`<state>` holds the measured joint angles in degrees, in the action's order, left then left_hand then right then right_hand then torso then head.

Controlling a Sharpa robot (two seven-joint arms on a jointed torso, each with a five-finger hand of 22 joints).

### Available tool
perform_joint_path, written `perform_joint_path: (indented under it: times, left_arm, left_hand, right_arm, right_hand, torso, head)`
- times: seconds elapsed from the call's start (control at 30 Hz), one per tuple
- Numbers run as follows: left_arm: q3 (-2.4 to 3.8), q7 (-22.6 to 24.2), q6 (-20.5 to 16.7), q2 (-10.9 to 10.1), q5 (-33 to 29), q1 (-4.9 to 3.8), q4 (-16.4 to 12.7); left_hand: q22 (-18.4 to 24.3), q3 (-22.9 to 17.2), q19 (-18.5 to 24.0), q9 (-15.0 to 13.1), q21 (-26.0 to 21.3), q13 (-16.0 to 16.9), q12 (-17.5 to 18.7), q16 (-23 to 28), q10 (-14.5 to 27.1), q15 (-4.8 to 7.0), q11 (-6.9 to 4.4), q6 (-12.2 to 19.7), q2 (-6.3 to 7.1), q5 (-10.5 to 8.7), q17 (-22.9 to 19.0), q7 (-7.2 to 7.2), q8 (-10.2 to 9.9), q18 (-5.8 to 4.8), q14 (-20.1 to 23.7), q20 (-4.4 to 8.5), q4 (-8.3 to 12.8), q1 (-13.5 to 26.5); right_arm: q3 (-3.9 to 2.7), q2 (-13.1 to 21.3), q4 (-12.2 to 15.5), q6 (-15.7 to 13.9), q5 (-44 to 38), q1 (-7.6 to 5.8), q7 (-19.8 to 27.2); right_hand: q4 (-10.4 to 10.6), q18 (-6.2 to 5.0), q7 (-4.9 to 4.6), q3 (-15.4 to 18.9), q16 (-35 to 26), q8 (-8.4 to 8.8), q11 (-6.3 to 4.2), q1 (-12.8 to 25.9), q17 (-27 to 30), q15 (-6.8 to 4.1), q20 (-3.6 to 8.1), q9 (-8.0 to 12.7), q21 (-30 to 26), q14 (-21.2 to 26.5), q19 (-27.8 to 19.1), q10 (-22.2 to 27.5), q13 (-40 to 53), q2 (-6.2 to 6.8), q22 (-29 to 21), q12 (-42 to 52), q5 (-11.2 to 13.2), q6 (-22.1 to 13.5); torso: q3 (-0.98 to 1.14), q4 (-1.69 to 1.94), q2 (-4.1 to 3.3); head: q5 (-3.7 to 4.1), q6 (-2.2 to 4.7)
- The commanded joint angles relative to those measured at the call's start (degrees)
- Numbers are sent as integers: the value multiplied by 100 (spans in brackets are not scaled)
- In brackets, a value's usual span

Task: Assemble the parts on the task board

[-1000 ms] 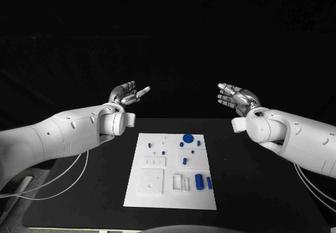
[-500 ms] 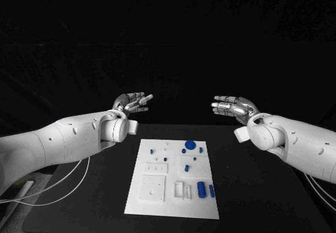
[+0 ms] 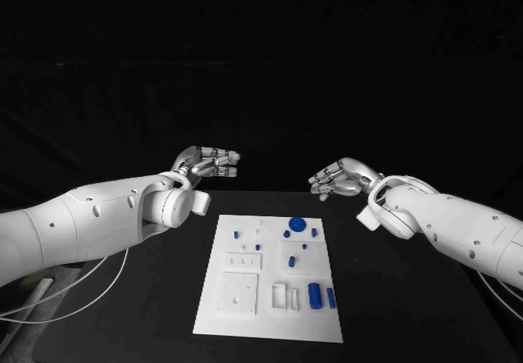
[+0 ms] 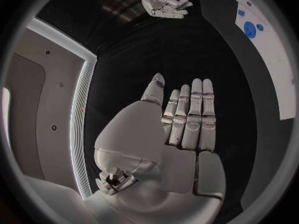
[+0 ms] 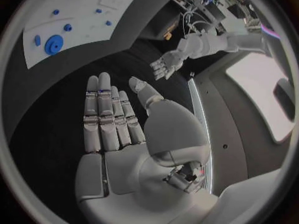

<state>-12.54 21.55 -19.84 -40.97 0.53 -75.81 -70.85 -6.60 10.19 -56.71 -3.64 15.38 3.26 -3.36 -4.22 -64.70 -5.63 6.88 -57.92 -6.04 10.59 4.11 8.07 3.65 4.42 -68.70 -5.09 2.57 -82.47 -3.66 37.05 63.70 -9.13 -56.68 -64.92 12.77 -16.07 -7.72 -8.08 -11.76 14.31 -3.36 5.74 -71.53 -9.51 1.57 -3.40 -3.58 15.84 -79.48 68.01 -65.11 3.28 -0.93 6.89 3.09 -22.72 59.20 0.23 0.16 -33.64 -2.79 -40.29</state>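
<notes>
The white task board (image 3: 244, 318) lies in the middle of the black table. On its far end sits a round blue disc (image 3: 296, 224) with several small blue parts around it. Two blue cylinders (image 3: 315, 295) lie side by side near its front right. My left hand (image 3: 209, 162) hovers beyond the board's far left corner, and my right hand (image 3: 338, 179) beyond its far right corner. Both hold nothing. In the wrist views the left hand (image 4: 184, 119) and right hand (image 5: 115, 119) show flat, straight fingers lying side by side, with the board (image 4: 274, 59) (image 5: 93, 20) well away from them.
White raised blocks and slots (image 3: 236, 291) fill the board's near left part. Bare black table (image 3: 414, 302) runs along both sides of the board. Pale cables (image 3: 66, 302) hang off the table's left side under my left arm.
My right hand has dropped and both hands have drawn in towards each other, the right one more, and their fingers now point inward. The whole picture has shifted slightly; the parts lie as before.
</notes>
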Motion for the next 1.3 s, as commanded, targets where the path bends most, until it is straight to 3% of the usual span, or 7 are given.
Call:
perform_joint_path:
  times: [0.03,0.17,0.23,0.57,0.67,0.97,1.3]
  left_arm:
    - [42,35,236,-69,299,-50,-180]
    - [88,25,239,-169,325,-116,-422]
    - [99,19,244,-209,330,-146,-526]
    - [191,-15,283,-383,336,-198,-973]
    - [237,-29,292,-418,336,-202,-1089]
    - [383,-54,305,-522,340,-211,-1399]
    - [443,-72,306,-594,359,-281,-1594]
  left_hand:
    - [-6,94,4,-6,55,8,-5,-19,-54,-15,4,-32,-73,25,-3,1,6,-107,-50,24,56,-13]
    - [1,187,26,-6,93,9,-8,-19,-50,-17,7,-2,-88,29,-3,12,5,-109,-49,21,96,23]
    - [7,219,36,-6,106,9,-7,-21,-56,-17,6,-5,-84,30,-2,12,6,-111,-49,19,119,43]
    - [28,265,48,-6,124,9,-8,-34,-167,-5,-25,20,-84,43,2,13,6,-126,-67,26,161,106]
    - [41,278,53,-6,133,9,-8,-33,-154,-8,-22,23,-96,47,1,13,4,-134,-60,29,193,127]
    - [59,285,67,-5,136,9,-7,-27,-110,-18,-7,37,-93,53,0,19,3,-133,-38,20,229,152]
    - [70,285,71,-6,143,10,-9,-30,-99,-22,-3,42,-88,48,1,21,6,-129,-33,15,250,179]
  right_arm:
    - [-6,-14,102,120,-1929,-4,-209]
    - [-9,-38,192,118,-2720,-8,-529]
    - [-10,-60,220,119,-3016,-8,-659]
    - [-11,-267,251,1,-4387,-3,-1177]
    - [-11,-324,235,-20,-4721,2,-1294]
    - [-11,-403,173,-52,-5218,10,-1524]
    - [-11,-473,75,-65,-5516,115,-1647]
  right_hand:
    - [-23,-206,101,-326,1538,-20,-141,82,-773,-278,382,-8,681,-679,1126,-373,12,234,356,24,-46,365]
    - [-27,-265,119,-594,2915,-18,-124,167,-1406,-275,460,-8,1209,-588,1409,-254,10,375,757,24,1,378]
    - [-19,-150,109,-657,3180,-18,-96,194,-1509,-244,512,-8,1319,-525,1451,-137,8,412,863,25,47,360]
    - [-22,-121,119,-747,3624,-18,-32,127,-1466,-197,508,-7,1498,-364,1509,133,6,510,1154,20,291,353]
    - [-10,-137,105,-771,3697,-17,-22,128,-1428,-186,492,-7,1544,-357,1504,164,7,575,1248,20,268,300]
    - [-4,-169,97,-674,3826,-16,14,78,-1354,-157,460,-5,1498,-324,1535,320,6,570,1360,19,314,197]
    - [12,-163,139,-492,3905,-16,31,-7,-1324,-120,424,-4,1324,-317,1642,568,5,581,1343,21,352,112]
  torso:
    - [-2,99,-151]
    - [-3,211,-259]
    - [-4,279,-327]
    - [0,472,-511]
    - [0,519,-567]
    - [2,561,-712]
    - [31,619,-867]
  head:
    - [59,28]
    - [113,35]
    - [148,89]
    - [245,182]
    - [342,227]
    - [406,278]
    - [446,279]
